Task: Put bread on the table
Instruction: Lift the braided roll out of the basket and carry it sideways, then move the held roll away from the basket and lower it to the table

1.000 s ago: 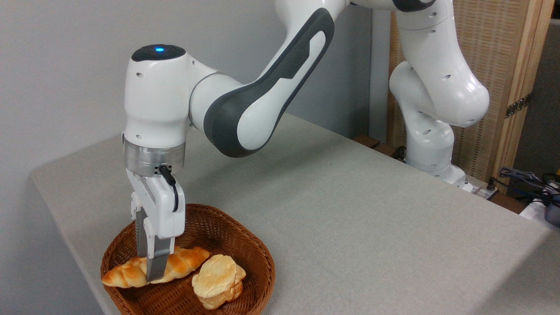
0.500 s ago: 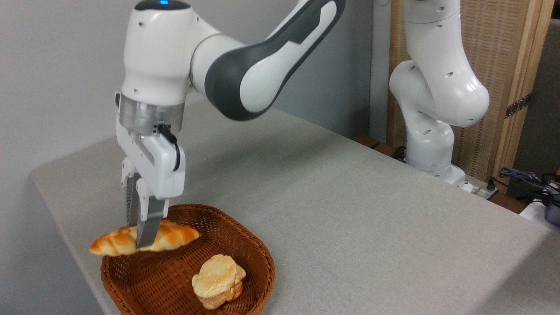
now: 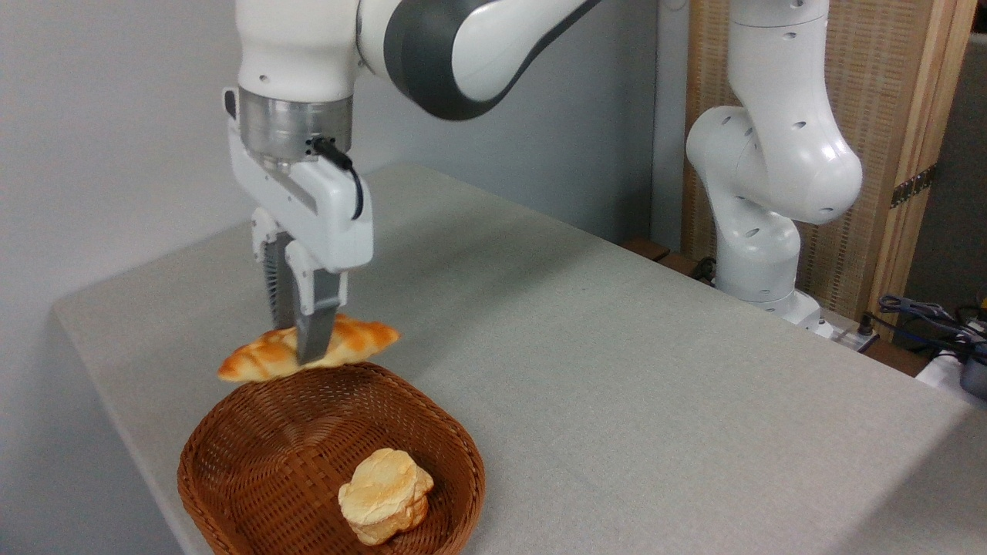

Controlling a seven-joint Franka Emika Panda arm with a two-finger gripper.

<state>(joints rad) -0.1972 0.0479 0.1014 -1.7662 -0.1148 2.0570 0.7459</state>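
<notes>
The bread (image 3: 355, 343), a long braided golden-orange loaf, hangs roughly level in the air just above the far rim of the wicker basket. My gripper (image 3: 304, 348) is shut on the loaf's middle, fingers pointing straight down, the near finger covering part of it. The table (image 3: 617, 370), with its light grey-beige surface, stretches out to the right and behind. Nothing holds the loaf up but my fingers.
A brown woven basket (image 3: 262, 416) sits at the table's near left corner with a pale round bun (image 3: 384, 495) inside it. The arm's white base (image 3: 759, 262) stands at the table's far right edge, with cables (image 3: 925, 316) beyond it.
The gripper has lifted the loaf out of the basket and carried it up and to the right, over the basket's far rim. The bun has stayed in place.
</notes>
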